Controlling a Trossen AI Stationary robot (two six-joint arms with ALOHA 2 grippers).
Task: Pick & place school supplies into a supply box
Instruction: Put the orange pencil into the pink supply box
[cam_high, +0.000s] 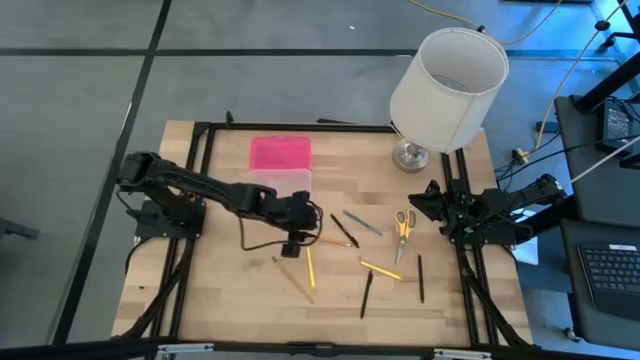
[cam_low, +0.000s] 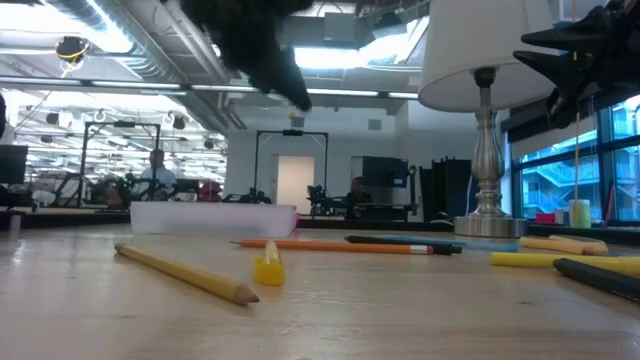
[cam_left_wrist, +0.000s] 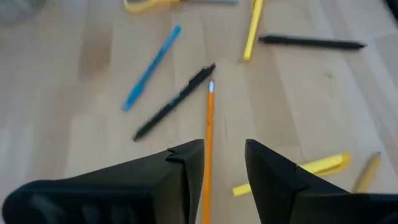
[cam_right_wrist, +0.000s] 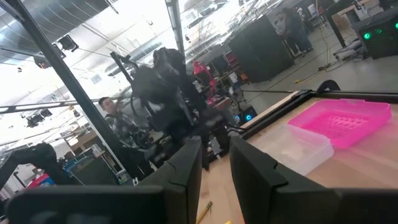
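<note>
The supply box stands open at the table's far middle, its pink lid (cam_high: 280, 153) laid back and its clear base (cam_high: 282, 182) toward the near side. Pens and pencils lie flat on the wood: an orange pencil (cam_left_wrist: 209, 118), a black pen (cam_left_wrist: 176, 102), a blue pen (cam_left_wrist: 151, 68), a yellow marker (cam_high: 380, 270), a yellow pencil (cam_high: 310, 268) and yellow-handled scissors (cam_high: 402, 225). My left gripper (cam_left_wrist: 225, 155) hangs open, high over the orange pencil, slanting down toward the table's right. My right gripper (cam_right_wrist: 216, 155) waits open at the right edge.
A white lamp (cam_high: 448, 75) on a metal foot (cam_high: 410, 155) stands at the far right corner. Two more black pens (cam_high: 420, 278) (cam_high: 366, 293) and a wooden pencil (cam_high: 293, 278) lie toward the near edge. People and equipment show in the room beyond the table.
</note>
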